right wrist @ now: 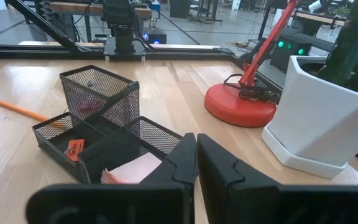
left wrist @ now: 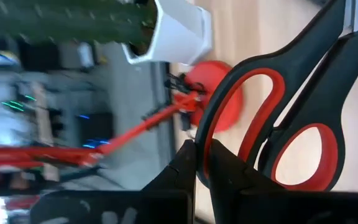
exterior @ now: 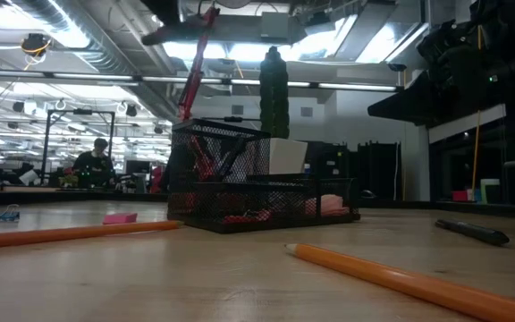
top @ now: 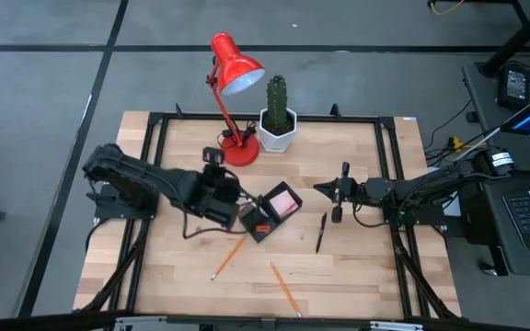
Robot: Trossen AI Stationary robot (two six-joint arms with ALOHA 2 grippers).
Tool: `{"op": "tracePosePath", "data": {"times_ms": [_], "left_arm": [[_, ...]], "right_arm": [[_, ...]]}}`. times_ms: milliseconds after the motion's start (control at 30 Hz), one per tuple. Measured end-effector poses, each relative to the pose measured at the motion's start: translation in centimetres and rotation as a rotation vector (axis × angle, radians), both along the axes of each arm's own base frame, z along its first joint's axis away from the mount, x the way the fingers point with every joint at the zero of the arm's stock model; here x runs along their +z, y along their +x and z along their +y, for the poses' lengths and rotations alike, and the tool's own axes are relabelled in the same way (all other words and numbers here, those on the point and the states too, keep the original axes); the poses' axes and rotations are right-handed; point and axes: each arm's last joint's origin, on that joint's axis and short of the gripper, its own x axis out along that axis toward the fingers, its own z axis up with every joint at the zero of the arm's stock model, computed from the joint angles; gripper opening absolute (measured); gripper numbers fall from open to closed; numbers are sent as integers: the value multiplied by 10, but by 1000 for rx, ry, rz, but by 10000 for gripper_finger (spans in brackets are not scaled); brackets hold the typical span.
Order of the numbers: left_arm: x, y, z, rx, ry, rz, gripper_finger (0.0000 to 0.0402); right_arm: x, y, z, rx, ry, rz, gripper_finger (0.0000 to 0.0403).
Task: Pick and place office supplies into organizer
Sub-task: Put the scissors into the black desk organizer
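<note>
My left gripper [top: 236, 199] [left wrist: 197, 149] is shut on the red-and-black scissors [left wrist: 291, 118], beside the left end of the black mesh organizer [top: 267, 213] [right wrist: 98, 134]. A pink sticky-note pad [right wrist: 135, 169] and a small red piece [right wrist: 74, 149] lie in the organizer's compartments. Two orange pencils [top: 228, 257] [top: 285, 289] and a black pen [top: 321, 232] lie flat on the table. A small pink piece [exterior: 119, 217] lies on the table too. My right gripper [top: 324, 188] [right wrist: 196, 155] waits shut to the right of the organizer, holding nothing. My left gripper pinches the rim of one handle loop [left wrist: 205, 134] of the scissors between its two fingers. The second loop [left wrist: 306, 155] and the blades reach away past the fingertips. The scissors are lifted clear of the table.
A red desk lamp [top: 236, 78] with its round base [right wrist: 240, 106] and a cactus in a white pot [top: 277, 119] [right wrist: 319, 118] stand at the table's far edge, just behind the organizer. A black frame rims the table [top: 155, 276].
</note>
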Motion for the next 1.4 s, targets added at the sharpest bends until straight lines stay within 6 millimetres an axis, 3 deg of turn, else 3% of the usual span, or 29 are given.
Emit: {"op": "tracePosePath", "data": {"times_ms": [200,433,833,1400], "left_arm": [[-19,18,-13,-117,287,119,12],[-22,25,-20,-199,588,197,14],[-22,20,-37,-283,671,232,12],[-70,13,-42,-354,782,385,12]], "right_arm": [[0,0,0,0,0,0,20],[0,0,0,0,0,0,20],[0,0,0,0,0,3,20],[0,0,0,0,0,3,20]]}}
